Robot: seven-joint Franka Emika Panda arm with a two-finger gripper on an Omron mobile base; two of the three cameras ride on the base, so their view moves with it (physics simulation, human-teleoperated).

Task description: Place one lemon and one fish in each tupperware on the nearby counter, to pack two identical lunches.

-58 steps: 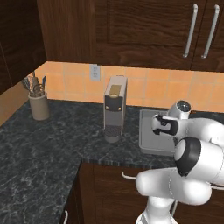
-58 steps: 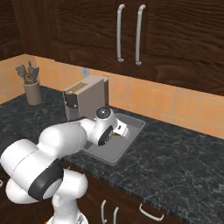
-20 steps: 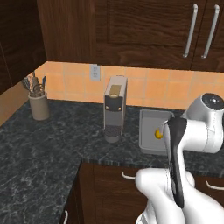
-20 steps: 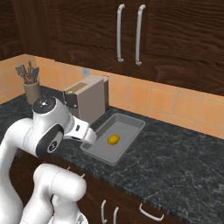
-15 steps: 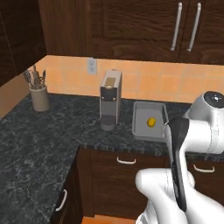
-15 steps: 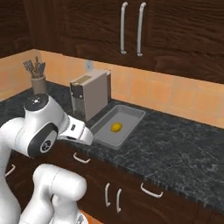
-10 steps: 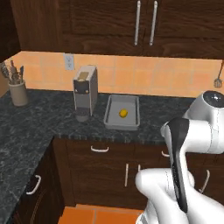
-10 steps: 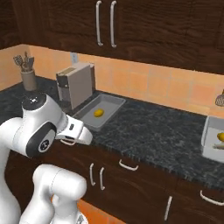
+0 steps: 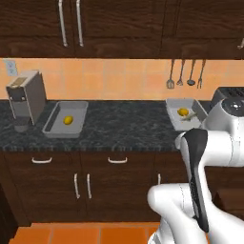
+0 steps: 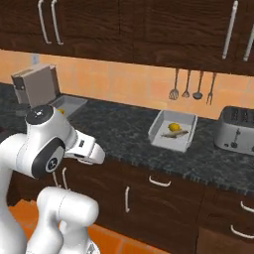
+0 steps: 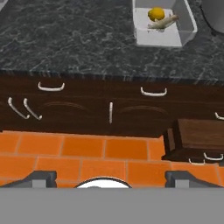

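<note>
Jaws spread wide, the gripper [image 11: 105, 177] is showing only its fingertips at the hand view's bottom edge. At upper right, a lemon [image 11: 156, 14] is partly hiding behind a fish [image 11: 163, 22] inside one tupperware [image 11: 144, 40].

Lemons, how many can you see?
2. One lemon sits alone in the left tupperware; the other lemon lies beside a fish in the right tupperware.

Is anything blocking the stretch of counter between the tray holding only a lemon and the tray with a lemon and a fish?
Nothing visible does. The dark counter lies bare between the left tupperware with its lemon and the right tupperware holding a lemon and fish. The coffee machine stands left of both.
</note>
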